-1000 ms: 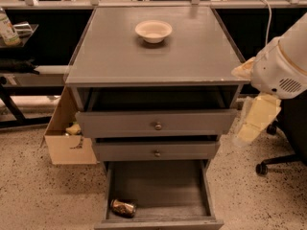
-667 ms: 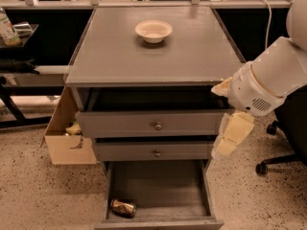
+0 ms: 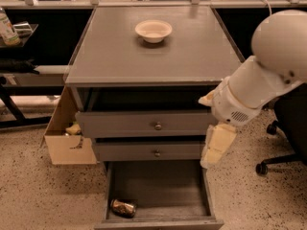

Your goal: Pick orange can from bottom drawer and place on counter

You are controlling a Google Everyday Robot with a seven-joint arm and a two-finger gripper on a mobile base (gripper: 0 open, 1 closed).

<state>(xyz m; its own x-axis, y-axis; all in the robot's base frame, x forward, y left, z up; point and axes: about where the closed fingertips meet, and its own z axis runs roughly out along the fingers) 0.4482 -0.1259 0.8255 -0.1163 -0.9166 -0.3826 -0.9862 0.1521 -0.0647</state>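
The orange can (image 3: 123,207) lies on its side in the front left corner of the bottom drawer (image 3: 163,186), which is pulled fully out. My gripper (image 3: 211,160) hangs pointing down at the cabinet's right front, level with the middle drawer and just above the open drawer's right rear corner. It is well to the right of the can and apart from it. The bulky white arm (image 3: 268,66) reaches in from the right. The grey counter (image 3: 153,59) above carries only a white bowl (image 3: 153,30) near its back.
Two shallower drawers with round knobs (image 3: 157,126) are slightly open above the bottom one. A cardboard box (image 3: 67,140) leans against the cabinet's left side. A chair base (image 3: 271,164) stands on the speckled floor at right. Dark shelves flank the cabinet.
My arm has swung left and lower, bringing the gripper from beside the cabinet to its right front over the open drawer. The can and bowl have not moved.
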